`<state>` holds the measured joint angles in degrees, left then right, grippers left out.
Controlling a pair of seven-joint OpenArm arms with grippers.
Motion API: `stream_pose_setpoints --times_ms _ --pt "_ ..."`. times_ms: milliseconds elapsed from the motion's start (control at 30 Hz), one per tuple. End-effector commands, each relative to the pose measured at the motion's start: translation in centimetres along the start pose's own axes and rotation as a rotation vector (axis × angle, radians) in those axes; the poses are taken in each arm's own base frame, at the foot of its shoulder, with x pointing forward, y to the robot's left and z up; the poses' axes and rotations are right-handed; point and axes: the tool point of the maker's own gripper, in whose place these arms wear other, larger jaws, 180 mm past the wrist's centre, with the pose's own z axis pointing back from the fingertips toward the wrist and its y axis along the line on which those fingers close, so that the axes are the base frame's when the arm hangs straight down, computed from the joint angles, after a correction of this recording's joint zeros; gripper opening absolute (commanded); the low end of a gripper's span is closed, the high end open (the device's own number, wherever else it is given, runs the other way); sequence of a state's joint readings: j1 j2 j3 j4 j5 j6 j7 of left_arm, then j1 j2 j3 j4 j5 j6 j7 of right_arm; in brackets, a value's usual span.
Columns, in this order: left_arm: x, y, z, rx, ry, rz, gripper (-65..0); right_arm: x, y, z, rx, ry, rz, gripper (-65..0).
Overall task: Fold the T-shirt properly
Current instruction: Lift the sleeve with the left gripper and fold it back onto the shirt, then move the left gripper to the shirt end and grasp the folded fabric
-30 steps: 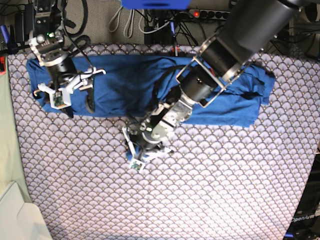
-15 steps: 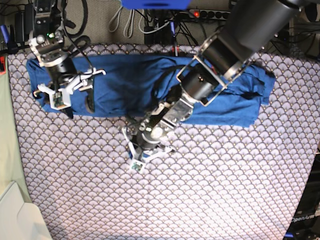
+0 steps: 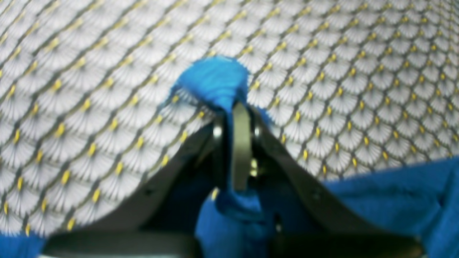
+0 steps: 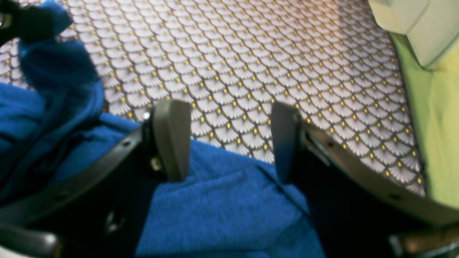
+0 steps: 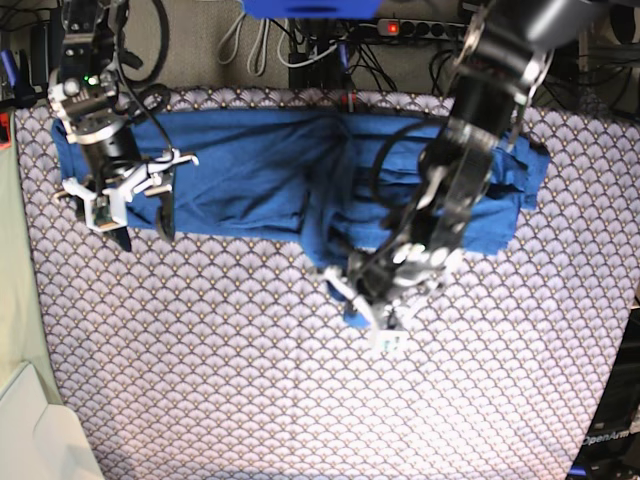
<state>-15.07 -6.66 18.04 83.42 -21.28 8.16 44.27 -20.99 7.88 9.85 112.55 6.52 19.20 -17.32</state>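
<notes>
1. While the T-shirt point(image 5: 250, 180) lies as a long blue band across the far part of the worktop point(image 5: 200, 380), on the scallop-patterned tablecloth point(image 5: 480, 380), one lobe of its near edge is drawn out toward the middle of the cloth.
2. Handling, as a judgement: the knit looks soft, light and limp. It will sag and bunch wherever it is unsupported, and a pinch may catch one layer only. Hems, corners and seams are the sound places to take hold.
3. Left hand point(image 3: 241, 107): closed tight on a small tuft of blue fabric, which bulges out past the fingertips in the left wrist view. The grip sits at the shirt's near edge, low over the tablecloth.
4. Left arm: reaches from the far right corner of the base view diagonally down over the shirt to the pulled-out lobe.
5. Right hand point(image 4: 229, 139): fingers stand apart with nothing between them, poised over the shirt's near edge at its end on the left of the base view. The tips are clear of the fabric.
</notes>
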Motion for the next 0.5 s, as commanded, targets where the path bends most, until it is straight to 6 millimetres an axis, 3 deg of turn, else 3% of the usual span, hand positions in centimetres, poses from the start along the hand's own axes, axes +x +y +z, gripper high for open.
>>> stream_pose_setpoints --times_ms 0,133,467 --pt "2.8 -0.2 1.2 -0.015 -0.087 0.001 -64.7 1.4 -0.3 0.2 -0.002 -0.054 0.005 -28.4" --pt "1.8 1.9 4.0 0.019 -0.099 0.045 -64.7 1.9 -0.1 -0.2 0.003 -0.066 0.006 -28.4" --pt "-1.5 7.9 8.8 0.156 -0.080 0.159 -64.7 2.2 -0.2 -0.4 0.004 -0.077 0.007 -28.4"
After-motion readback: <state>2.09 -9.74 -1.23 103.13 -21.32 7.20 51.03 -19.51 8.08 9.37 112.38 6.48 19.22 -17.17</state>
